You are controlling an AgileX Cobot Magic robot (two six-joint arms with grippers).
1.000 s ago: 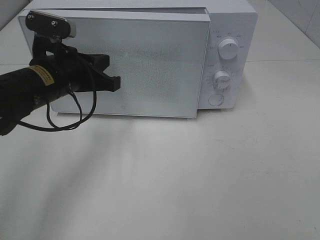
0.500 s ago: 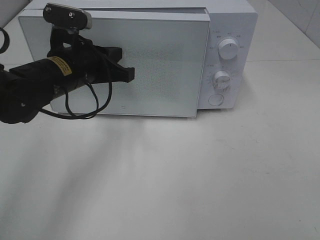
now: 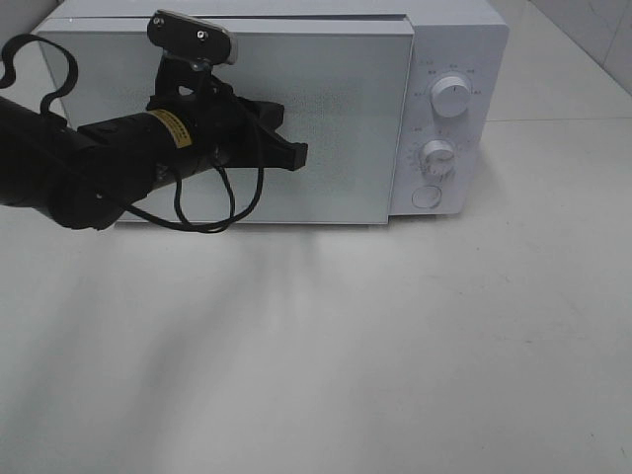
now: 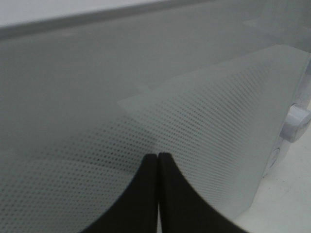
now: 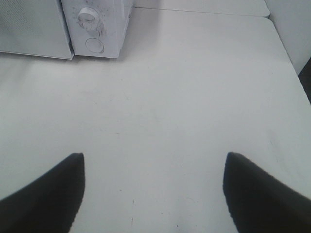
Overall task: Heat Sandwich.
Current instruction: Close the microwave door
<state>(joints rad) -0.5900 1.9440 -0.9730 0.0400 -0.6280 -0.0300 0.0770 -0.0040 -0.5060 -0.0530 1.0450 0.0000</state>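
From the high camera, the sandwich is nowhere to be made out. The white microwave [image 3: 454, 39] has its door [image 3: 346, 118] across the front, and the frosted, finely dotted panel hides whatever is inside. The left gripper [image 3: 296, 153], black and blocky, hangs in front of the middle of that door. From here its tips merge into one dark shape. A looped black cable [image 3: 212, 212] droops beneath the arm. To the right of the door are a round upper knob [image 3: 451, 97], a lower knob [image 3: 437, 158] and a round button [image 3: 427, 197]. The table [image 3: 395, 346] is a plain matt off-white.

In the left wrist view, the left gripper's two curved black fingers are pressed together with nothing between them, very close to the dotted door. Whether they touch it is unclear.

In the right wrist view, the right gripper [image 5: 153, 165] has its fingers wide apart and empty over bare table, well away from the microwave. Only the fingertips show, cut off by the frame.
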